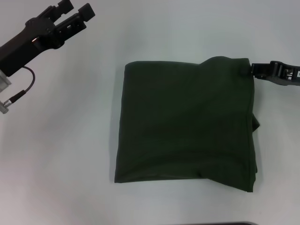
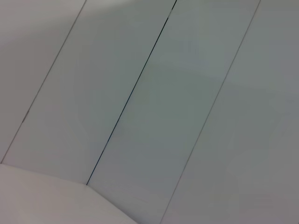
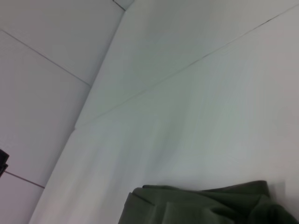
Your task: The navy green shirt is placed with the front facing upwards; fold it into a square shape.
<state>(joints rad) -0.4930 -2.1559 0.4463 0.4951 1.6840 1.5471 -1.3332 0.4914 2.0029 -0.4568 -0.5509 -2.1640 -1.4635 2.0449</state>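
Note:
The navy green shirt [image 1: 183, 122] lies folded into a rough square in the middle of the white table [image 1: 61, 140], plain dark cloth facing up and no lettering showing. My right gripper [image 1: 253, 71] reaches in from the right edge and is shut on the shirt's far right corner, where the cloth bulges up slightly. In the right wrist view, bunched folds of the shirt [image 3: 210, 205] show close by. My left gripper [image 1: 77, 10] hangs raised at the far left, away from the shirt, open and holding nothing. The left wrist view shows only pale panels.
A small flap of cloth [image 1: 256, 124] sticks out past the shirt's right edge. White tabletop surrounds the shirt on all sides. A dark strip [image 1: 239, 223] shows at the near edge of the table.

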